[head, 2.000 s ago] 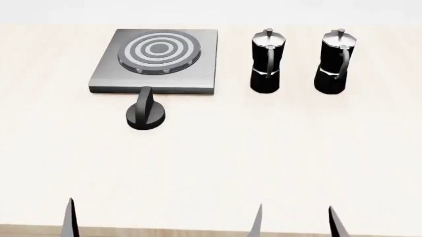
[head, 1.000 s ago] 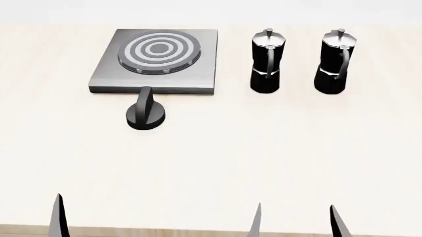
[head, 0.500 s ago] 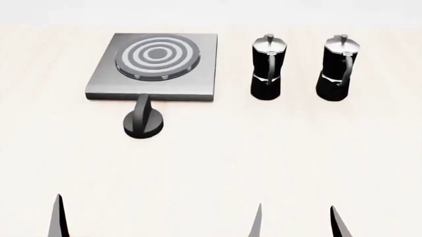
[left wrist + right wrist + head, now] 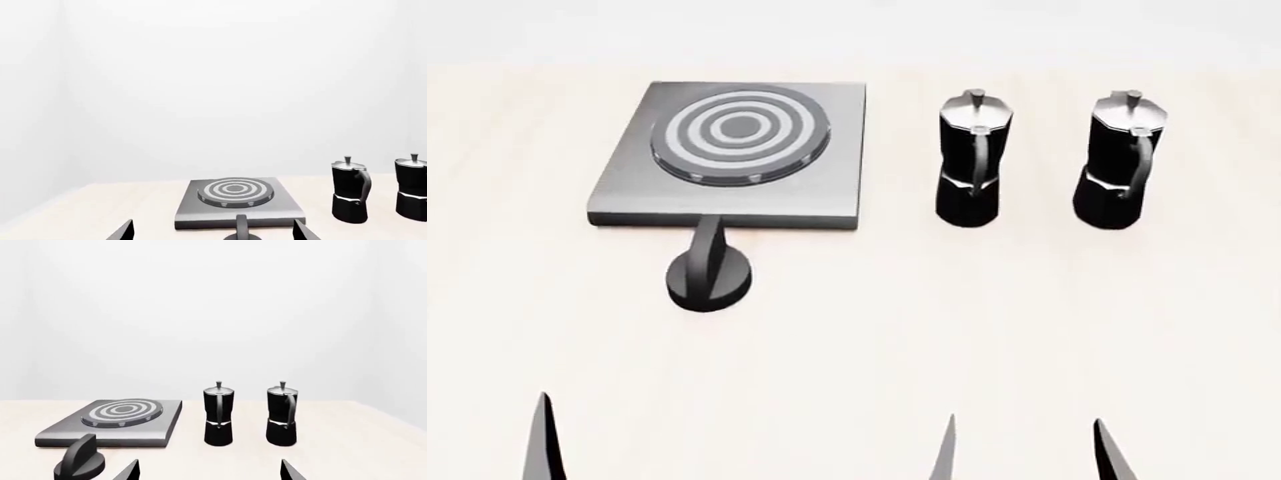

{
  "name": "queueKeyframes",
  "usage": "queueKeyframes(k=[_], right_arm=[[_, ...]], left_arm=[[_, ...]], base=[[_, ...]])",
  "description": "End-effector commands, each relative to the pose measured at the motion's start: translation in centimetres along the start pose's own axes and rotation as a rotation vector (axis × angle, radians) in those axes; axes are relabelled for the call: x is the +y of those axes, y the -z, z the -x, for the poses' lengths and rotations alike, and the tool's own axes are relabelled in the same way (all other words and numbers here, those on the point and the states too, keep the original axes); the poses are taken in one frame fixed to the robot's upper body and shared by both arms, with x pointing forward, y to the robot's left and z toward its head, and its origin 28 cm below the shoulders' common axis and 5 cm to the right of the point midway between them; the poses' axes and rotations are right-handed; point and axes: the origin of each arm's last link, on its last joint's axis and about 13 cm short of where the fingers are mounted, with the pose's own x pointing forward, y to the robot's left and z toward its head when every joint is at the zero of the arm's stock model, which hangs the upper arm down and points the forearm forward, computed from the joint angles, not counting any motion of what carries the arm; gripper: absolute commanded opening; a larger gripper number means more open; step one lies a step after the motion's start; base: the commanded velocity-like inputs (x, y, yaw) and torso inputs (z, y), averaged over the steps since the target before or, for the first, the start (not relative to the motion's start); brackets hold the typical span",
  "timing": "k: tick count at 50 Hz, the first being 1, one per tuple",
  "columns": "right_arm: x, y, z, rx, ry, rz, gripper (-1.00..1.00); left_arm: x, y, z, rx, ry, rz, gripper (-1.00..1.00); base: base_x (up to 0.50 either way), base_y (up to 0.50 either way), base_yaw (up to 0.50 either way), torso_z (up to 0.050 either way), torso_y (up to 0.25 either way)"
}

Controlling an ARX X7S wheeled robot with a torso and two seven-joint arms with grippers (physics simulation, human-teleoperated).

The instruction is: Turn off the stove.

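We are looking down at the stove (image 4: 727,155), a flat grey square with a ring burner, sitting on the far left part of the bench (image 4: 961,330). Its black knob (image 4: 709,275) is lying just in front of the stove's near edge, with its ridge pointing away from us toward the burner, so we think it is waiting there to be turned. Two coffee pots (image 4: 973,158) are standing side by side to the right of the stove, apart from it and apart from each other, handles turned toward us. We are keeping our left hand (image 4: 210,231) low and near us, fingers apart and holding nothing, lined up with the knob. Our right hand (image 4: 209,470) is waiting near us too, fingers apart and holding nothing. There is a lot of bare bench between our hands and the knob, so the way in looks clear. The knob is sitting close to the stove's edge, so we think fingers coming down around it have little room at the back. The pots are far enough off not to get bumped.
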Motion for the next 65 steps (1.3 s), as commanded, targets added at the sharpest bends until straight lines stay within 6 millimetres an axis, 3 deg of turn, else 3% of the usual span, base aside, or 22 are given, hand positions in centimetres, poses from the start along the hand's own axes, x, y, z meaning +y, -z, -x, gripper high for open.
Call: queueKeyframes(k=[1,65], right_arm=[[-0.02,0.05,-0.05,0.004,-0.003,-0.005,1.00],[0.02,0.19,-0.12,0.019,-0.013,-0.012,1.00]], left_arm=[[-0.03,0.14,-0.01,0.003,0.001,-0.003,1.00],[-0.02,0.23,-0.09,0.012,-0.003,-0.006,1.00]], base=[[0.15,0.00,0.00,0.000,0.000],[0.15,0.00,0.00,0.000,0.000]])
